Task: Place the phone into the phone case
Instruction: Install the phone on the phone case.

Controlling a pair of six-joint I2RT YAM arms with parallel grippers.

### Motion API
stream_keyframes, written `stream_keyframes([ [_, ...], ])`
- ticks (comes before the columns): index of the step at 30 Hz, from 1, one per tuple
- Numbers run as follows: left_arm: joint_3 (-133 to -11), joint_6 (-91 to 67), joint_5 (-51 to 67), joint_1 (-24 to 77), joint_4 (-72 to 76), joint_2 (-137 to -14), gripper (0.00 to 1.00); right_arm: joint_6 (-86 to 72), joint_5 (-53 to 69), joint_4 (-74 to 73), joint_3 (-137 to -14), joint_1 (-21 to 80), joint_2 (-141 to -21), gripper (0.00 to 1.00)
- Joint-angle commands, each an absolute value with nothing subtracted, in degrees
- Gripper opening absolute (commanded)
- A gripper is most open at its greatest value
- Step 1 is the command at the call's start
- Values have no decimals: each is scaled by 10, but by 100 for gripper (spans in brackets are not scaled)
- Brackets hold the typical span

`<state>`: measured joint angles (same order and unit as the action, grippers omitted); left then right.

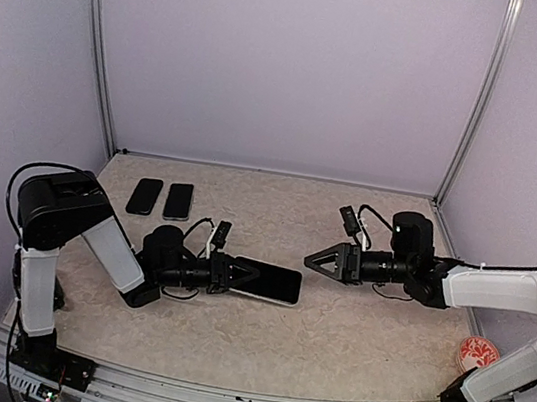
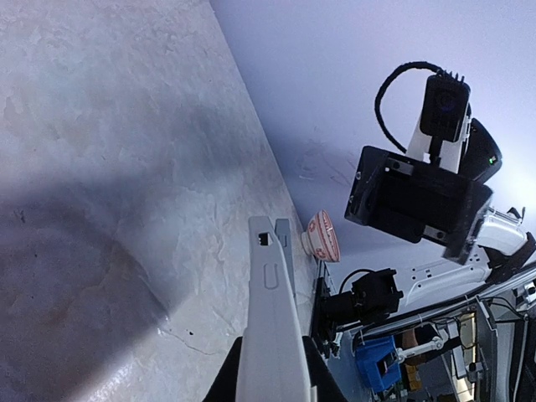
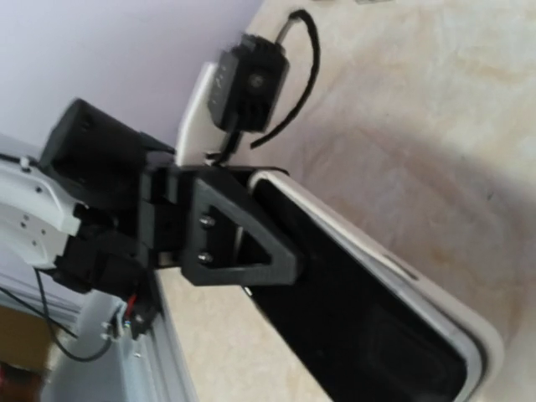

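From above, the left hand (image 1: pixel 237 275) is clamped on one end of the phone (image 1: pixel 272 281) and holds it out toward the right hand (image 1: pixel 308 260), probably so that hand can press it home. The right hand is near but apart and holds nothing; its jaws stand wide open. The left wrist shows the case (image 2: pixel 270 335) edge-on, running out from the fingers. The right wrist shows the dark screen inside the case's pale rim, seemingly not fully seated
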<state>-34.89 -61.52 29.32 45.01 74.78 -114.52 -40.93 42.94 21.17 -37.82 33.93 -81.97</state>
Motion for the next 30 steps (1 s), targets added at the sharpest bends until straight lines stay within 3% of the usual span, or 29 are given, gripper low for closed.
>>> stream_keyframes([
  [1,-350,-611,296,446,778,-1145,13,-351,406,177,-374,336,-787,89],
  [2,-350,-610,298,446,779,-1144,13,-346,402,173,-373,336,-780,99],
  [3,-350,-610,299,446,781,-1143,13,-341,397,169,-371,335,-774,100],
  [16,-359,-570,337,449,799,-1104,14,-325,329,144,-343,334,-703,100],
  [25,-378,-527,363,456,767,-1068,14,-283,372,131,-352,334,-693,99],
  [30,-392,-519,383,458,756,-1058,14,-259,408,125,-360,334,-697,95],
])
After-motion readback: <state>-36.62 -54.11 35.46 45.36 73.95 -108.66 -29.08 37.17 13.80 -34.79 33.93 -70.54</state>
